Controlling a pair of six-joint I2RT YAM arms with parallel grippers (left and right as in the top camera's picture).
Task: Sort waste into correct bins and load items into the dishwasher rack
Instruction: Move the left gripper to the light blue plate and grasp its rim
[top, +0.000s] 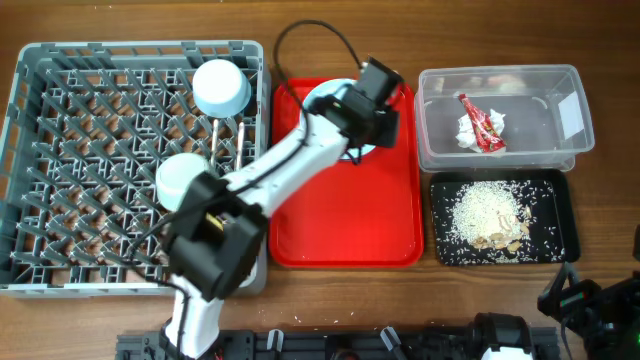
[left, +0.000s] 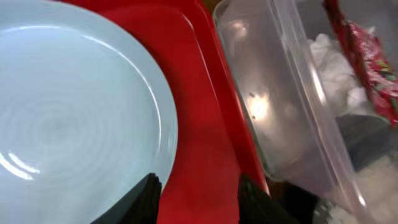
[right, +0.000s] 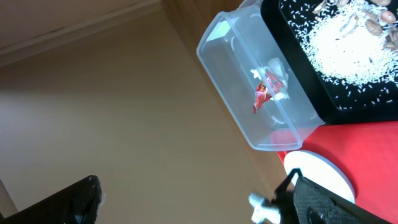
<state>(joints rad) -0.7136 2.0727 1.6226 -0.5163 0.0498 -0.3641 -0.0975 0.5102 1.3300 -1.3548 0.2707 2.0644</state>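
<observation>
- One grey rack (top: 60, 100), far left. It holds two round vessels: a light blue bowl (top: 221, 88) at the far edge and a paler cup (top: 178, 178) nearer.
- Two thin white utensils (top: 240, 140) stand by the rack's right wall; can't tell fork from spoon.
- One red tray (top: 340, 220), with one light blue plate (left: 68, 106) at its far end.
- Left gripper (left: 199, 199) is at the plate's rim, jaws partly spread, nothing pinched.
- One clear tub (top: 540, 110), holding one red wrapper (top: 482, 125) and one napkin (top: 466, 132).
- One black tray (top: 560, 215) with a single pile of rice scraps (top: 485, 215).
- Right gripper (right: 193, 205) is at the near right, jaws spread wide, empty.
</observation>
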